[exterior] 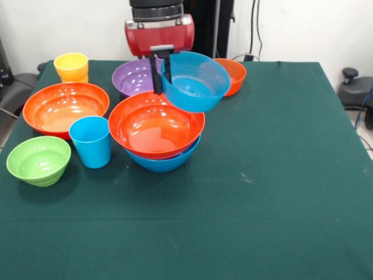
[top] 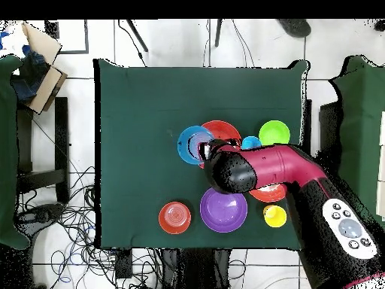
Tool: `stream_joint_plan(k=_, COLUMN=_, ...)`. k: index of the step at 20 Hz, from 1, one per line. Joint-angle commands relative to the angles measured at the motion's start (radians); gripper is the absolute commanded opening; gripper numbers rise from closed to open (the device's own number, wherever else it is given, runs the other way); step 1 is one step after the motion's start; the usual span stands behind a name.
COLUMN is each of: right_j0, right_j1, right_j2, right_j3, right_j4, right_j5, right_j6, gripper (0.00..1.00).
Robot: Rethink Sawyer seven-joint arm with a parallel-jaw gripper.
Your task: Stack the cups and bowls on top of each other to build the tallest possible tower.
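Blue plastic catches the eye first: the medium blue bowl (exterior: 195, 81) hangs in the air, tilted so its open mouth faces up and toward the near side, its rim's near-left part sitting just above the far rim of the large orange bowl (exterior: 156, 123) below it. The gripper (exterior: 162, 74) comes down from the red and black arm (exterior: 159, 32), and its two dark fingers (exterior: 155, 76) are clamped on the left rim of that blue bowl, one finger outside the wall and one inside. The large orange bowl sits upright, mouth up, nested in the large blue bowl (exterior: 163, 161), whose wall shows only as a band under it; together they make the tower near the middle of the green tablecloth (exterior: 274, 186). Just left of the tower stands the blue cup (exterior: 91, 141), upright with its long axis vertical and its mouth up, apart from the pile. Nearer and further left is the ribbed lime green bowl (exterior: 38, 160), upright. Behind the cup lies the second large orange bowl (exterior: 65, 108), and at the far left the yellow cup (exterior: 71, 67) stands upright. The purple bowl (exterior: 134, 77) sits behind the tower, partly hidden by the gripper, and the small orange bowl (exterior: 233, 74) is far right of it. In the overhead view the arm (top: 263, 169) covers part of the cluster, with the held blue bowl (top: 189, 144) showing beside the orange one (top: 223, 130).
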State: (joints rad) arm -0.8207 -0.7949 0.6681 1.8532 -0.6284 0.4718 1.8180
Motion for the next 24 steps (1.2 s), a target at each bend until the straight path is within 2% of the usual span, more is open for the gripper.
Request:
stream_joint_plan(k=1, right_j0=-0.018, right_j1=-0.034, right_j2=0.107, right_j3=0.02, right_j4=-0.017, right_j5=0.14, right_j6=-0.271, gripper=0.0)
stream_joint_plan(k=4, right_j0=-0.035, right_j1=-0.027, right_j2=0.128, right_j3=-0.001, right_j4=-0.02, right_j5=0.173, right_j6=-0.295, gripper=0.0)
stream_joint_plan(k=11, right_j0=-0.11, right_j1=0.025, right_j2=0.177, right_j3=-0.076, right_j4=-0.056, right_j5=0.246, right_j6=-0.417, gripper=0.0)
stream_joint_plan(k=15, right_j0=-0.124, right_j1=0.045, right_j2=0.193, right_j3=-0.102, right_j4=-0.074, right_j5=0.263, right_j6=-0.428, gripper=0.0)
stream_joint_plan(k=16, right_j0=-0.128, right_j1=0.048, right_j2=0.2, right_j3=-0.106, right_j4=-0.08, right_j5=0.268, right_j6=-0.424, gripper=1.0)
stream_joint_plan(k=19, right_j0=-0.12, right_j1=0.044, right_j2=0.185, right_j3=-0.104, right_j4=-0.078, right_j5=0.291, right_j6=-0.406, gripper=1.0)
stream_joint_plan(k=24, right_j0=-0.093, right_j1=0.04, right_j2=0.184, right_j3=-0.098, right_j4=-0.09, right_j5=0.247, right_j6=-0.34, gripper=1.0)
